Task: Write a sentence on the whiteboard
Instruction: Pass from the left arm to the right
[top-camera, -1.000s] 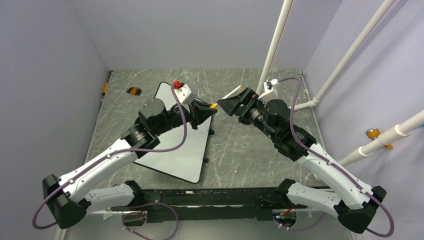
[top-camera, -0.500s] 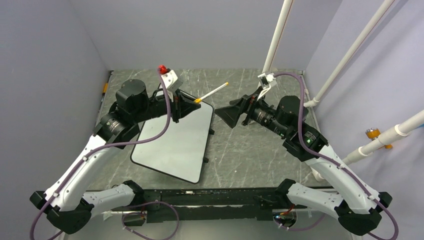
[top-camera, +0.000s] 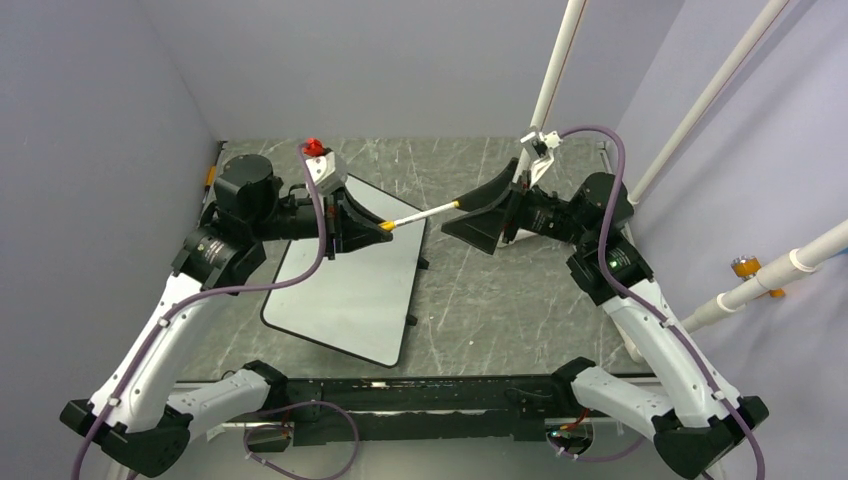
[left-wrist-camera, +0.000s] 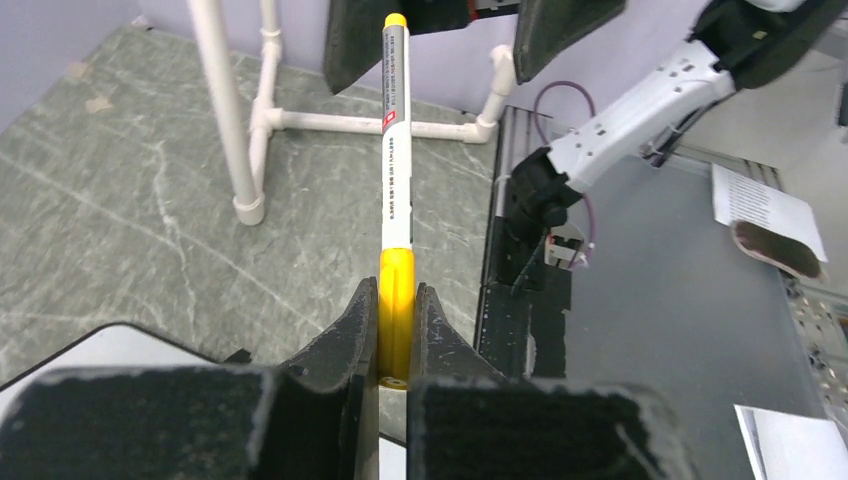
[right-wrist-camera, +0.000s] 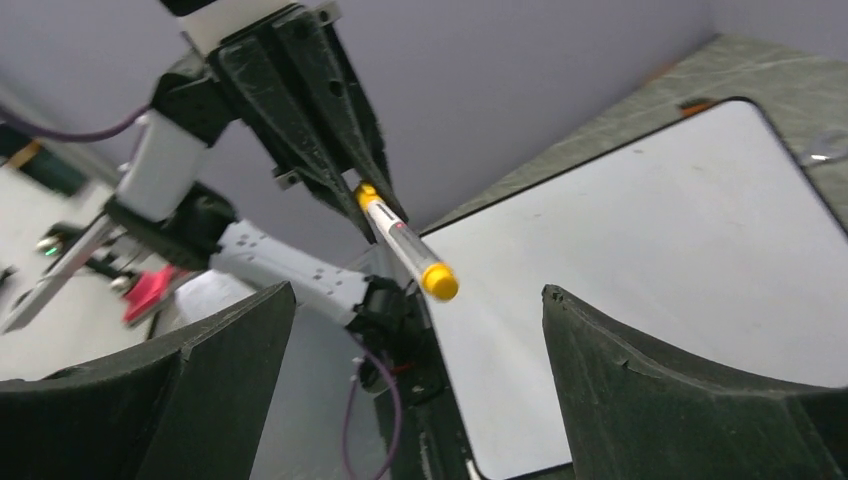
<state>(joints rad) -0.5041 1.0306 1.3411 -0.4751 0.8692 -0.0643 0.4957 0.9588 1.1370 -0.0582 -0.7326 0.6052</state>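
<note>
My left gripper (top-camera: 385, 227) (left-wrist-camera: 397, 287) is shut on the yellow cap end of a white marker (top-camera: 425, 213) (left-wrist-camera: 396, 150). The marker is held in the air and points right toward my right gripper (top-camera: 465, 208) (right-wrist-camera: 415, 300). That gripper is open wide, its fingers (right-wrist-camera: 690, 380) standing on either side of the marker's yellow far end (right-wrist-camera: 438, 281) without touching it. The whiteboard (top-camera: 350, 290) (right-wrist-camera: 660, 240) lies flat on the table below the left gripper. The sentence is out of view; the board's face that shows is plain white.
White pipes (top-camera: 552, 80) rise at the back right, with a pipe foot frame (left-wrist-camera: 262, 115) on the table. Small black clips (top-camera: 421, 264) stick out from the board's right edge. The grey marbled tabletop (top-camera: 500, 300) stretches right of the board.
The left arm drew back to the left with the marker, which swung to point at the right gripper. The right arm rose, and its fingers now flank the marker's far end.
</note>
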